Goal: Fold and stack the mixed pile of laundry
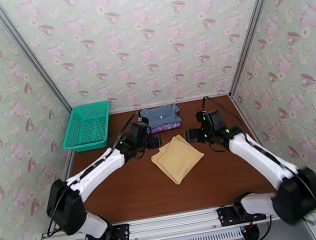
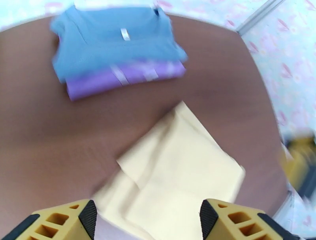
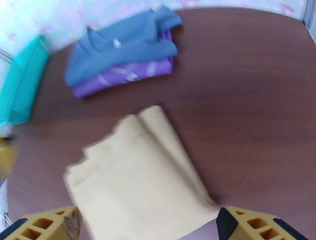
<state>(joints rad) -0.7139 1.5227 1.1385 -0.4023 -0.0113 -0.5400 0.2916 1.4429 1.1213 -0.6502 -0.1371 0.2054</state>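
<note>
Overhead, the brown tabletop (image 1: 122,196) carries a teal basket (image 1: 87,125) at its far left corner, close against the left edge. At the middle of the far edge lies a folded grey-blue shirt (image 1: 159,114), stacked on a folded lilac-purple shirt (image 1: 165,127) whose near edge peeks out beneath. At the centre, near that stack but not touching it, the mustard-yellow garment (image 1: 178,158) lies folded and turned cornerwise, with one corner toward the far edge and another toward the near edge. The left claw (image 1: 154,141) and right claw (image 1: 192,136) hang on either side of its far corner, both spread with nothing in them. Bare wood runs across the near half of the tabletop and along the right edge. From the left wrist, the fingertips (image 2: 85,215) stand wide apart above the yellow cloth's layered left edge, gripping nothing, and a strip of open wood separates cloth and stack. From the right wrist, the fingertips (image 3: 231,221) are likewise splayed over the garment's right corner, with a broad stretch of bare tabletop to the right.
</note>
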